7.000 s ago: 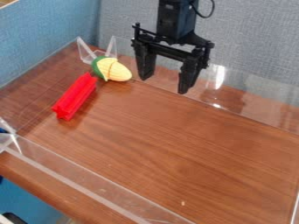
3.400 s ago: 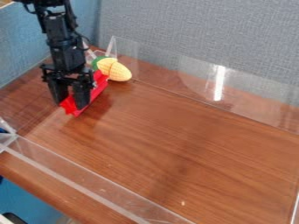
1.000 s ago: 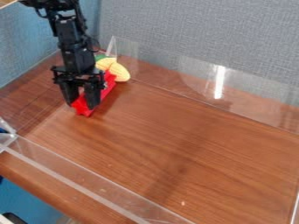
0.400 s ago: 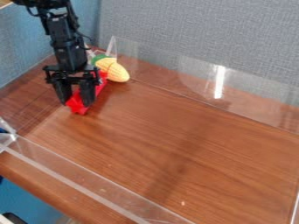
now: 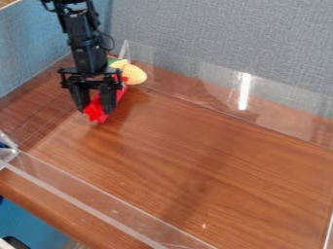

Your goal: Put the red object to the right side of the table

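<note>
Near the back-left wall: my tool (image 5: 95, 101) points straight down, clamped on the red object (image 5: 97, 109).
Red object: far left of the counter (image 5: 208, 165), beside the yellow-green toy (image 5: 130, 72).
Writing: none readable.

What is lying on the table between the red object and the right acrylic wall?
Nothing: in the camera view, only bare table lies between the red object and the right wall.

Red object (image 5: 97, 111) bright red; claw (image 5: 95, 101) black; toy (image 5: 129, 72) yellow-green; table (image 5: 196, 165) reddish-brown wood-grain.
</note>
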Motion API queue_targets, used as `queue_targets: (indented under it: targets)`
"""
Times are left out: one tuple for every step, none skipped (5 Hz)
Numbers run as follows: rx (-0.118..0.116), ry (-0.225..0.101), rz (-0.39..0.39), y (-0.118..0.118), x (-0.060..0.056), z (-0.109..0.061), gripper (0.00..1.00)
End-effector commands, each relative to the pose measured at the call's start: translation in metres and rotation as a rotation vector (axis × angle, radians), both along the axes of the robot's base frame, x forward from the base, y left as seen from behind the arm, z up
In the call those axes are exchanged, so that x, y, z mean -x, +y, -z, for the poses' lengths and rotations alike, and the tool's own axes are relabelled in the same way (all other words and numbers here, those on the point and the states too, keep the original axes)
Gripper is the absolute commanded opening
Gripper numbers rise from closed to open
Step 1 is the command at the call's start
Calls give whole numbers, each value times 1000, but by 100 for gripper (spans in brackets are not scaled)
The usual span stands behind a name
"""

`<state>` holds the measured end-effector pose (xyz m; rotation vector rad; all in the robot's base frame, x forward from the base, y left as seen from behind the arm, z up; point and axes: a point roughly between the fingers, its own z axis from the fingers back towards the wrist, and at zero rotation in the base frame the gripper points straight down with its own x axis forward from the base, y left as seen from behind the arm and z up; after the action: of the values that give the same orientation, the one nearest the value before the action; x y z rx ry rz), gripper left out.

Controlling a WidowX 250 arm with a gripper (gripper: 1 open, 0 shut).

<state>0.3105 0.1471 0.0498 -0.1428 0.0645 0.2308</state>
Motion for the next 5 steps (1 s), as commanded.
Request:
queue_targets:
  targets:
    - [-55, -112, -7, -7, -18, -45, 0]
    - [-49, -121, 40, -9, -15, -47, 0]
    - [-47, -133, 81, -10, -10, -53, 0]
    - [-46, -135, 119, -10, -5, -54, 0]
    - [-44, -137, 155, -21, -4, -48, 0]
